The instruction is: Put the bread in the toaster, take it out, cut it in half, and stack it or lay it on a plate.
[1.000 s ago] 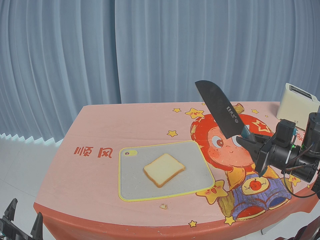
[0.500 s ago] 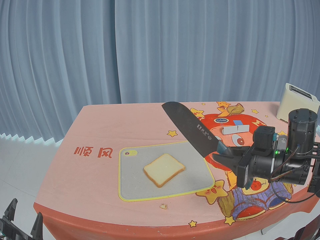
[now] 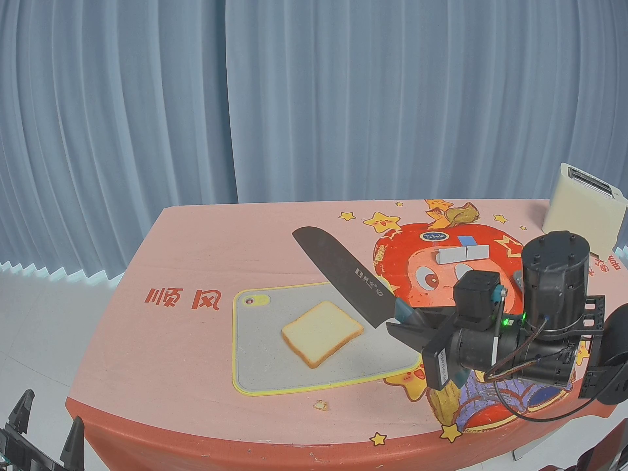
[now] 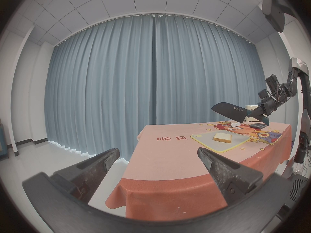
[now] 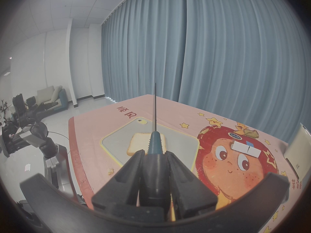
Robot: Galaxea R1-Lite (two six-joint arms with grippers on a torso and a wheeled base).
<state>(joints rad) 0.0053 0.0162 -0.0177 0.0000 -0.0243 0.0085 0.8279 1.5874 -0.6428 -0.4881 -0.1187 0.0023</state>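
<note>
A slice of bread (image 3: 322, 332) lies flat on the grey cutting board (image 3: 261, 354) with a yellow rim. My right gripper (image 3: 411, 328) is shut on the handle of a black knife (image 3: 343, 276), whose blade slants up and to the left above the board's right part, just right of the bread. In the right wrist view the knife (image 5: 155, 114) points edge-on at the bread (image 5: 139, 143). The white toaster (image 3: 582, 207) stands at the table's far right. My left gripper (image 4: 162, 172) hangs open, off the table's left front, nothing between its fingers.
The pink tablecloth (image 3: 196, 250) with a cartoon print covers the table. A small grey and blue block (image 3: 463, 252) lies on the print behind my right arm. A crumb (image 3: 320, 405) sits near the front edge. Blue curtains hang behind.
My right arm has carried the knife left and down, from above the cartoon print to over the cutting board's right part, close to the bread. The bread has stayed put.
</note>
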